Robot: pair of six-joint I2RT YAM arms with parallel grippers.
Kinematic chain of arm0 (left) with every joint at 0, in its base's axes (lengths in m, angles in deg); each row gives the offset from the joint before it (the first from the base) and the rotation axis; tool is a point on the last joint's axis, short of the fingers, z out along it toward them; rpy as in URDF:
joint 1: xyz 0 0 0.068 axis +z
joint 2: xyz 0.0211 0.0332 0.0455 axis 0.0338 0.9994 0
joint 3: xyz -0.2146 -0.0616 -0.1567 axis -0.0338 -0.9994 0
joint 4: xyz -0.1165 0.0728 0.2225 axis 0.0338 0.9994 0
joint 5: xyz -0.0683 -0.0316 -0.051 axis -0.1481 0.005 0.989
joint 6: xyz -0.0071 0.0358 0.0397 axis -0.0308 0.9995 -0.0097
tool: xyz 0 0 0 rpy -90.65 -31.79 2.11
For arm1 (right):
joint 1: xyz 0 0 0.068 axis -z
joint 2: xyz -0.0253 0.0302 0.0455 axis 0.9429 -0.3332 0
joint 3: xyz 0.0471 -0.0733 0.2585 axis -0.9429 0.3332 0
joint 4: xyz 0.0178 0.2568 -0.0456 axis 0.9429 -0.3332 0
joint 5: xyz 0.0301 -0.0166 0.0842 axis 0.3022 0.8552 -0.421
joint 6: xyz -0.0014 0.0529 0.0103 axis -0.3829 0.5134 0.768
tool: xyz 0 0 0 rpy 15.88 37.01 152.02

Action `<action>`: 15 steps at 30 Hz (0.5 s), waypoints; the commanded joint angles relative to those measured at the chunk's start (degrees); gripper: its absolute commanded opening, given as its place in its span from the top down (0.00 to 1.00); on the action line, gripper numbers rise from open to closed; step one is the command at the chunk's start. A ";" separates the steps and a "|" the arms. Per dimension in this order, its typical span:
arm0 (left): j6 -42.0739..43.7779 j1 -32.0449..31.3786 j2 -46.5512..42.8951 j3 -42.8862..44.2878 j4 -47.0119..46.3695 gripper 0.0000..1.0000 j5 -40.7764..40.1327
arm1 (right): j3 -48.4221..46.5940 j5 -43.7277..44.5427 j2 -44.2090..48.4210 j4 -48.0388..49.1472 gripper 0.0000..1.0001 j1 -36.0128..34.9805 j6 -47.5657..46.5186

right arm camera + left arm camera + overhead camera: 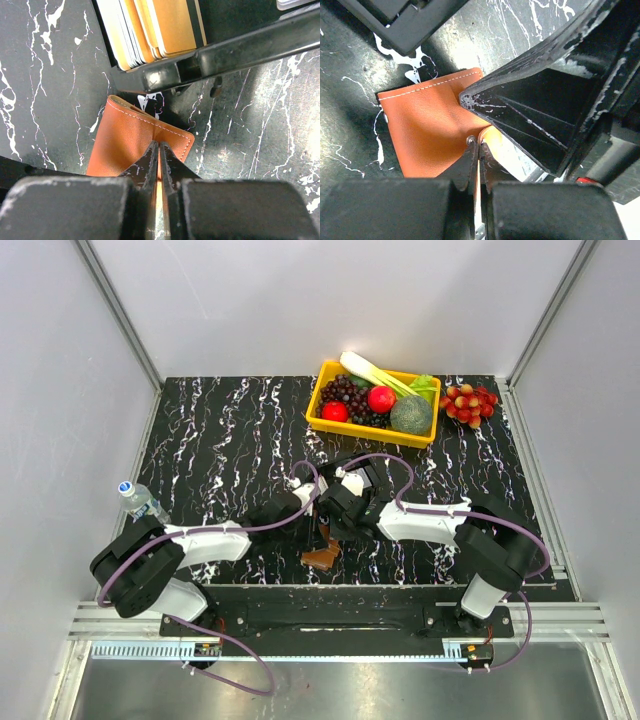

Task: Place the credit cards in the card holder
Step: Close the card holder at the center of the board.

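Our left gripper (pixel 476 148) pinches one edge of the card holder (pixel 427 125), jaws nearly pressed together; it lies on the marbled table (pixel 220 440), centre front. Our right gripper (pixel 159 148) nips another edge likewise. Just beyond, credit cards (pixel 167 22) stand in a black box (pixel 152 80).

Both the left arm (pixel 215 543) and the right arm (pixel 425 522) were built of smooth white links set between bulky black joint housings, and purple cables (pixel 385 457) looped loosely along them. The left claw (pixel 479 146) had matte black fingers that tapered from blocky, blurred roots to thin tips, with a small metal stud (pixel 469 140) at one tip. The right claw (pixel 159 145) had the same black wedge fingers, scuffed pale grey along their edges.
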 commanded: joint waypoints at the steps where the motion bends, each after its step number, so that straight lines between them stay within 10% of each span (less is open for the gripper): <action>1: 2.21 0.18 -1.21 2.21 1.36 1.00 -3.05 | 0.63 -0.78 -3.31 -4.76 0.90 -0.42 -0.99; 15: 4.06 0.36 1.60 6.78 5.49 0.94 -4.46 | 0.45 -1.13 -3.84 -4.76 0.90 -0.42 -1.08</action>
